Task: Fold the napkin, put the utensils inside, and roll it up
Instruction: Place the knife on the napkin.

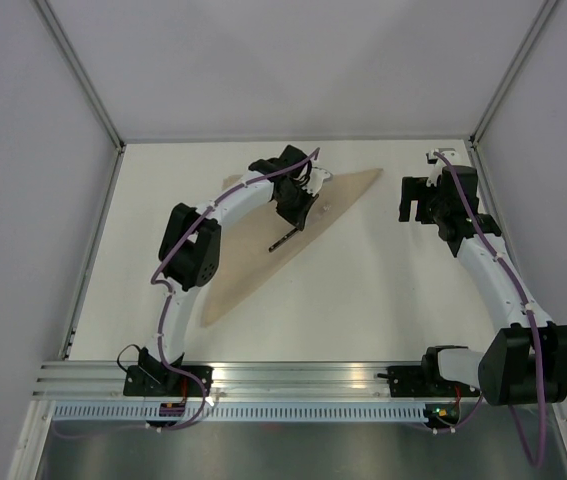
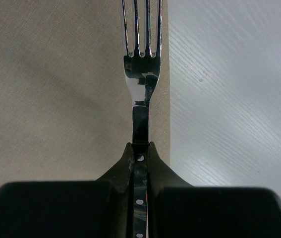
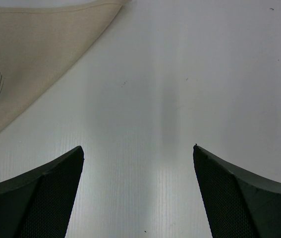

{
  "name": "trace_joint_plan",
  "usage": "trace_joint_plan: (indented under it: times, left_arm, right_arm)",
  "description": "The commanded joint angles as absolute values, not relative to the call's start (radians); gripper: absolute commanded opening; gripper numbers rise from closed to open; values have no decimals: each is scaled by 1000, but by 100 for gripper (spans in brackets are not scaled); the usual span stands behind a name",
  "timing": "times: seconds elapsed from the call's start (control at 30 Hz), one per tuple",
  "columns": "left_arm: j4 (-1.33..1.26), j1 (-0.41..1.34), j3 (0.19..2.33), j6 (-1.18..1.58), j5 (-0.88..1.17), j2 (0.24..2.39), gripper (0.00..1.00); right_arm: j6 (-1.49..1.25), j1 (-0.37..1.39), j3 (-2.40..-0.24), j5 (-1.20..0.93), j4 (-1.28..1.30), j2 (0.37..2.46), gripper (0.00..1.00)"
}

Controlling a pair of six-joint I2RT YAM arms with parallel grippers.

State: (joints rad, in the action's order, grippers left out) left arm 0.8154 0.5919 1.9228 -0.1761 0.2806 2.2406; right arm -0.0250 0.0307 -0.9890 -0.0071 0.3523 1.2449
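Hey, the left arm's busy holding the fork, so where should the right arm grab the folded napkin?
Probably the pointed right corner of the napkin, approached from the right, where the open right end effector hovers. The napkin lies flat as a triangle, and that tip narrows enough for the jaws while staying clear of the fork in the left end effector.

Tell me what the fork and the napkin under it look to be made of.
The fork is likely polished metal: mirror-bright, reflecting dark and light patches. The napkin is a matte tan sheet with a fine woven-looking grain, so paper or thin cloth; I cannot tell which.
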Motion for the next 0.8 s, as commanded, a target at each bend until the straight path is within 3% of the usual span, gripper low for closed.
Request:
trace_joint_plan:
  times: [0.0,0.77]
  left_arm:
    - [810,600,1977,-114,285,2269,2]
    - [782,621,1941,-81,287,2325,5]
  right_arm:
    - [-17,35,-994,-6,353,1243,96]
    - [-15,34,-994,-6,353,1238,96]
